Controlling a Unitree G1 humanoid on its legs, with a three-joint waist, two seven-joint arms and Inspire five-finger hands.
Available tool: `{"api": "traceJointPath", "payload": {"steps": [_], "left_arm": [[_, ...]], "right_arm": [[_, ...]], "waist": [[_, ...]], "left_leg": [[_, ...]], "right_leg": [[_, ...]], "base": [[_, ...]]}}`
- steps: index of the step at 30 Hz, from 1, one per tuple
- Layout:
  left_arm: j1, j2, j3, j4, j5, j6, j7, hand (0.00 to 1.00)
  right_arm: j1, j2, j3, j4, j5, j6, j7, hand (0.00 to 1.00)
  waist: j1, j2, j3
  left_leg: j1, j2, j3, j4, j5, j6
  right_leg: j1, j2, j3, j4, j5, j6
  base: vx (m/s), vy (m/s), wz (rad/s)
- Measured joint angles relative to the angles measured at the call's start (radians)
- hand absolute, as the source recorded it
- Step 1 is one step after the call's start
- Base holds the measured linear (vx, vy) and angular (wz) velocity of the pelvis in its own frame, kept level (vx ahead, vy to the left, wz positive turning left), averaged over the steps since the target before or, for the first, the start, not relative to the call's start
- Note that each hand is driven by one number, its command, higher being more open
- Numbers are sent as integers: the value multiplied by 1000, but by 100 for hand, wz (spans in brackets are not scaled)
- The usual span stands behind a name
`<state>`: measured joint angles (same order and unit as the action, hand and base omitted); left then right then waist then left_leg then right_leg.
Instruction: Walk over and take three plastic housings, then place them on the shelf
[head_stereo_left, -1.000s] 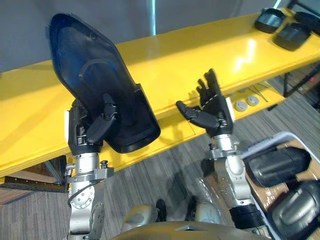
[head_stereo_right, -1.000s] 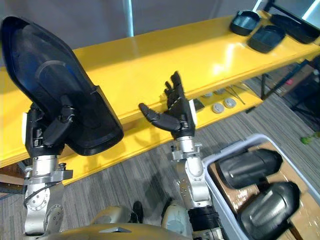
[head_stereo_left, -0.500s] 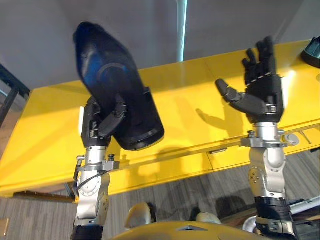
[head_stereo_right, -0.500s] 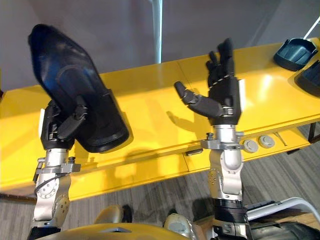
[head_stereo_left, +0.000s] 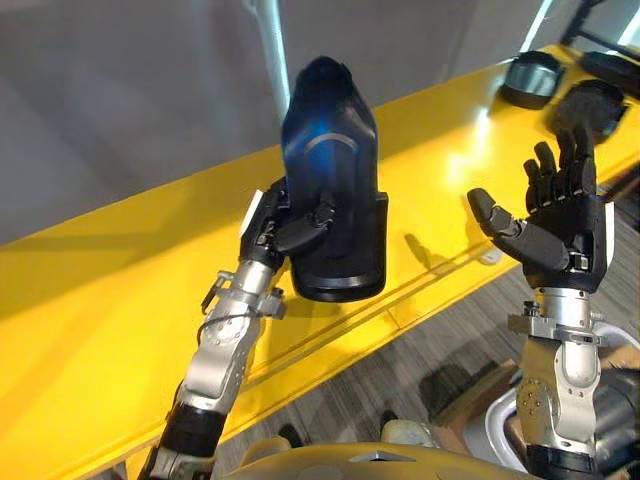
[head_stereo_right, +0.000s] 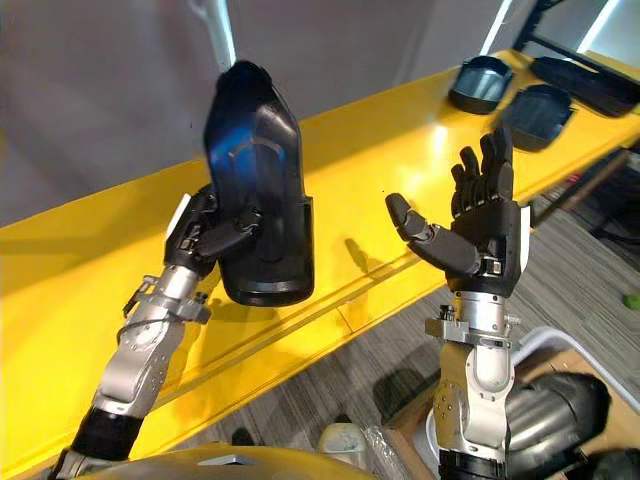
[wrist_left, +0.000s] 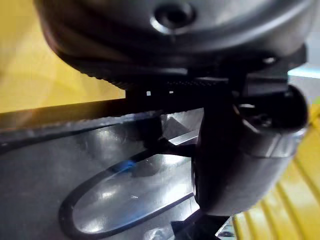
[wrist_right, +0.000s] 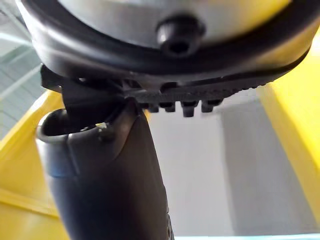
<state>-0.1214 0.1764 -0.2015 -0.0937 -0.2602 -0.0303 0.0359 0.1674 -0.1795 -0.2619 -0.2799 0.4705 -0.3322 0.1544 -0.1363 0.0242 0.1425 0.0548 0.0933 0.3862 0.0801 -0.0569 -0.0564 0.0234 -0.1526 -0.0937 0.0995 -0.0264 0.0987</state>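
Holding plastic housing (head_stereo_right: 255, 190) upright above shelf (head_stereo_right: 60, 290), left hand (head_stereo_right: 205, 235) curled round it | right hand (head_stereo_right: 480, 245) spread, empty | other housings (head_stereo_right: 482, 82) lie at shelf's far right end | this one not yet set down, probably among the last.

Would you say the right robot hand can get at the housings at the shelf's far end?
Probably, with a stretch: the right robot hand is open and empty, and only bare shelf separates it from the housings.
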Motion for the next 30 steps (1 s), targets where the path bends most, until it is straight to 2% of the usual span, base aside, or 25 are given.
{"api": "traceJointPath", "payload": {"steps": [4, 7, 15, 21, 22, 28, 30], "left_arm": [[-168, -2, 3, 219, -3, 64, 156, 0], [-247, -4, 27, 324, -43, 77, 231, 0], [-437, -7, 132, 576, -103, 74, 412, 0], [-519, -10, 147, 640, -104, 73, 508, 0], [-533, -10, 155, 641, -104, 74, 516, 100], [-543, -10, 175, 655, -89, 93, 497, 100], [-537, -5, 144, 650, -56, 95, 477, 100]], "right_arm": [[34, 1, -3, 0, 28, 15, 32, 100], [40, 1, 1, 0, 28, 24, 64, 100], [41, -2, 65, 0, 63, 67, 121, 100], [17, -3, 93, 0, 67, 90, 123, 100], [4, -3, 96, 0, 67, 90, 124, 100], [-8, -3, 101, 0, 69, 93, 121, 100], [-8, -3, 114, 0, 69, 92, 120, 100]], "waist": [[-47, 0, 0], [-63, 1, 0], [-88, 0, 0], [-89, -7, 16], [-90, -9, 31], [-89, -6, 60], [-87, -4, 61]], "left_leg": [[8, 1, 35, -24, 2, -6], [6, 6, 52, -40, 20, -8], [-13, 7, 68, -49, 36, -3], [-52, 8, 60, -9, 29, 3], [-56, 8, 60, 2, 24, 6], [-80, 6, 48, 24, 14, 13], [-80, 6, 41, 24, 14, 13]], "right_leg": [[-10, 12, 30, -20, 5, 7], [-34, 23, 47, -19, 15, -1], [-65, 30, 69, -19, 28, -1], [-90, 22, 73, -15, 32, 0], [-90, 18, 73, -15, 34, -1], [-92, 13, 64, -18, 37, 4], [-88, 14, 56, -18, 37, 4]], "base": [[-104, -28, -29], [-59, -39, -19], [-15, -14, -6], [-8, 5, 2], [-45, 22, 3], [-30, 15, 6], [14, -5, 9]]}}
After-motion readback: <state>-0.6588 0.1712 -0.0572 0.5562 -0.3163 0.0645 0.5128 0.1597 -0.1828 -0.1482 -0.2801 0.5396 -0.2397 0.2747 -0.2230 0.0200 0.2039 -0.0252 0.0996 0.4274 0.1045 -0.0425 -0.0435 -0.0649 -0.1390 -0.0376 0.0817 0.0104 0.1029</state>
